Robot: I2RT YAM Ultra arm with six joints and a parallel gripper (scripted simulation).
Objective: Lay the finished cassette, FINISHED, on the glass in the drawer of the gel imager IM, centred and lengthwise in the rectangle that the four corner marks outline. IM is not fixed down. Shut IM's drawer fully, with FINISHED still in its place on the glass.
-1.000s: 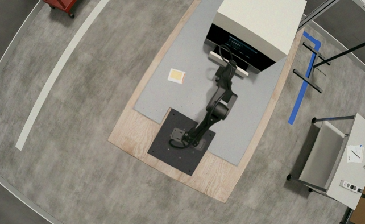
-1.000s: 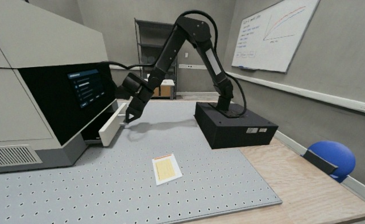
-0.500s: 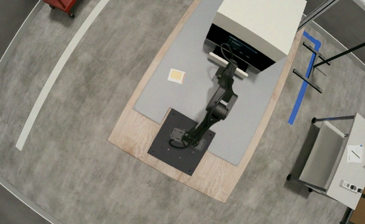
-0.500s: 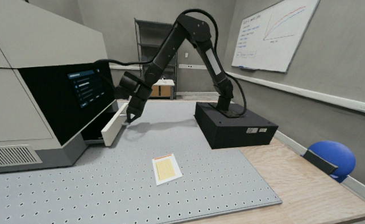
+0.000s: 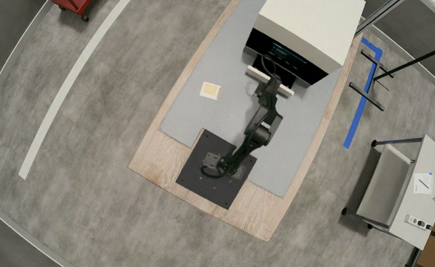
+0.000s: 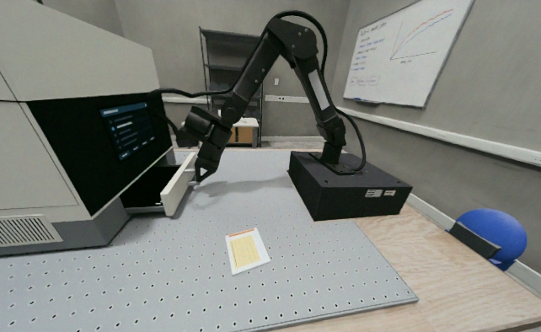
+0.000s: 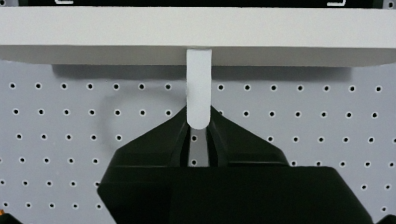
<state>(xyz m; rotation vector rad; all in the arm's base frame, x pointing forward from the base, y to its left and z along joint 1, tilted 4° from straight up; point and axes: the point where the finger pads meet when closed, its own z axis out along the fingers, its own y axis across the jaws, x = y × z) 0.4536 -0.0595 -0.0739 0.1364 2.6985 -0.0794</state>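
Observation:
The gel imager IM (image 5: 309, 27) (image 6: 56, 122) is a large cream box at the far end of the grey pegboard mat. Its drawer (image 5: 267, 80) (image 6: 178, 185) (image 7: 198, 35) stands partly out, with a white front panel. A white tab handle (image 7: 198, 87) sticks out from the middle of that panel. My gripper (image 7: 198, 111) (image 6: 198, 176) (image 5: 266, 87) is shut on this handle. The finished cassette FINISHED (image 5: 210, 91) (image 6: 246, 251) is a white card with a yellow gel window and an orange edge. It lies flat on the mat, apart from the imager and my gripper.
My arm's black base box (image 6: 348, 190) stands on the mat's near side. The mat lies on a plywood table (image 5: 251, 210). A blue chair (image 6: 491, 236) stands beside the table, and a cart (image 5: 404, 190) stands off to the right.

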